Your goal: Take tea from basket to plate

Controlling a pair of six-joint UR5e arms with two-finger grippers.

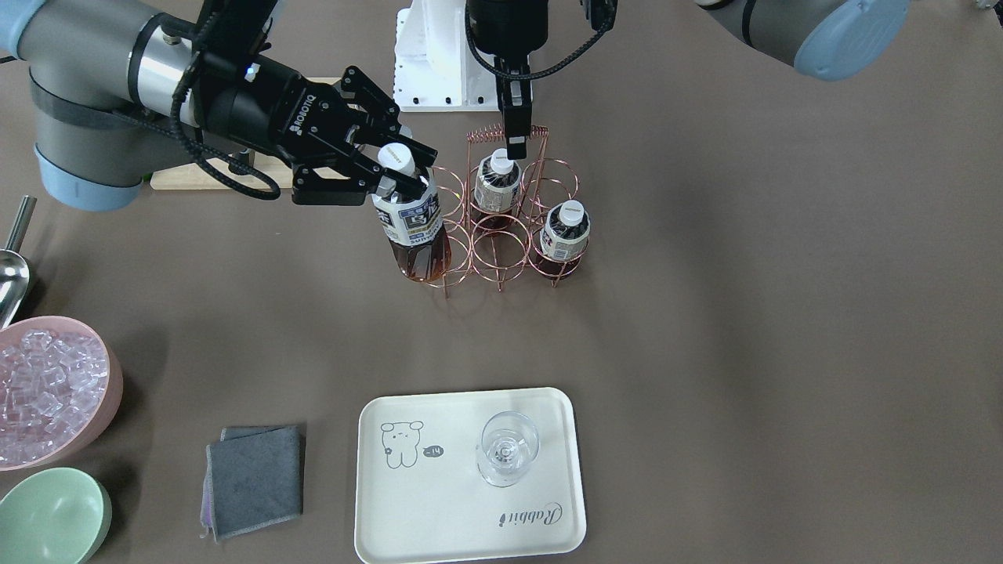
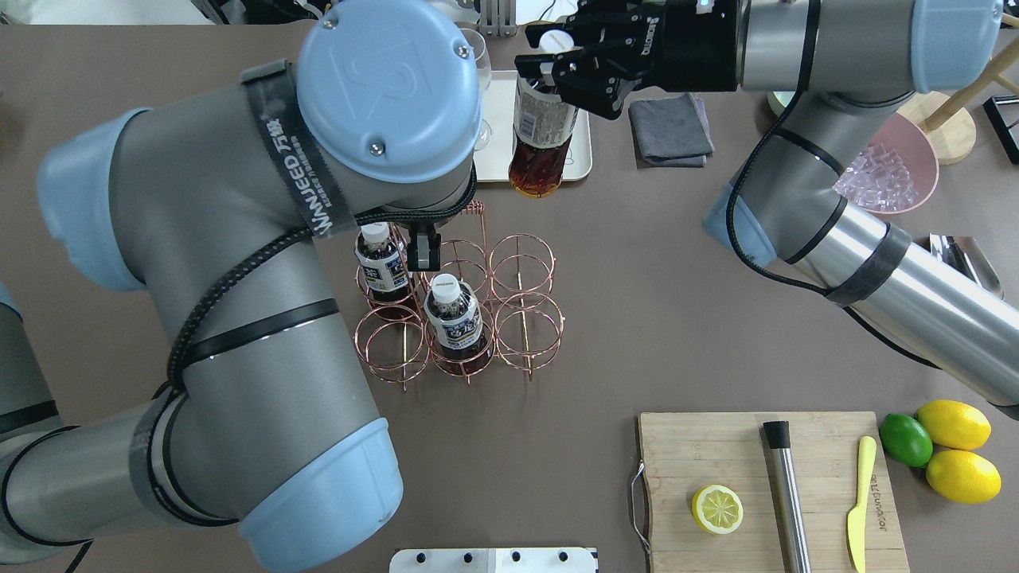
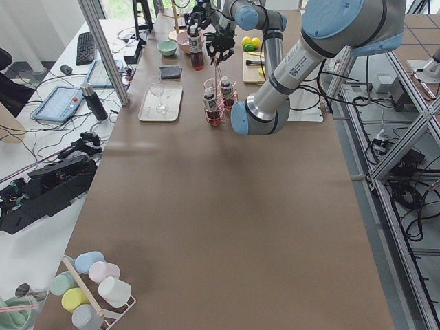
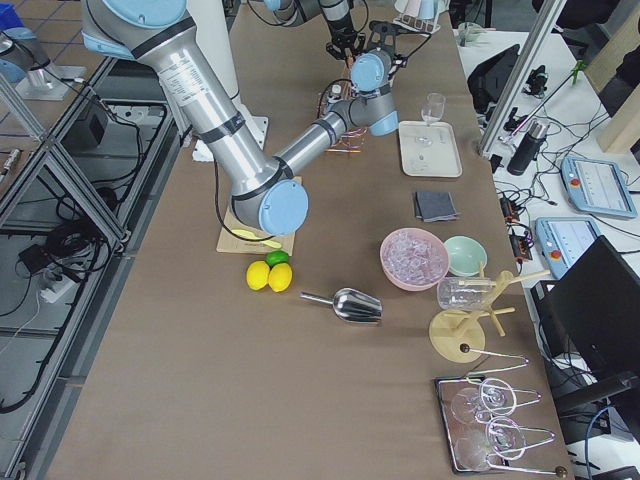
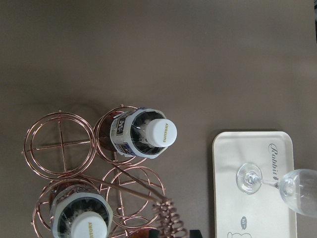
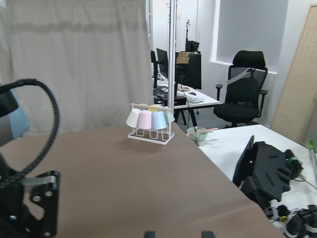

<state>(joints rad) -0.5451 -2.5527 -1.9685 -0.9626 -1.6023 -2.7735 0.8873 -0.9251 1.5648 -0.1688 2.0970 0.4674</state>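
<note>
My right gripper [image 1: 403, 168] is shut on the neck of one tea bottle [image 1: 411, 223] and holds it in the air, slightly tilted, clear of the copper wire basket [image 1: 501, 251]. In the overhead view this gripper [image 2: 549, 68] and the bottle [image 2: 541, 131] overlap the cream plate [image 2: 497, 135]. Two more tea bottles [image 1: 497, 184] [image 1: 564, 231] stand in basket cells. My left gripper [image 1: 515, 153] is shut on the basket's coil handle. The plate [image 1: 439, 501] holds a stemmed glass [image 1: 508, 446].
A pink bowl of ice [image 1: 55, 392], a green bowl [image 1: 51, 517], a grey cloth [image 1: 255, 478] and a metal scoop [image 1: 12, 274] lie on the robot's right. A wooden cutting board [image 2: 764, 477] carries a lemon half, a muddler and a knife, with citrus fruit [image 2: 939, 442] beside it.
</note>
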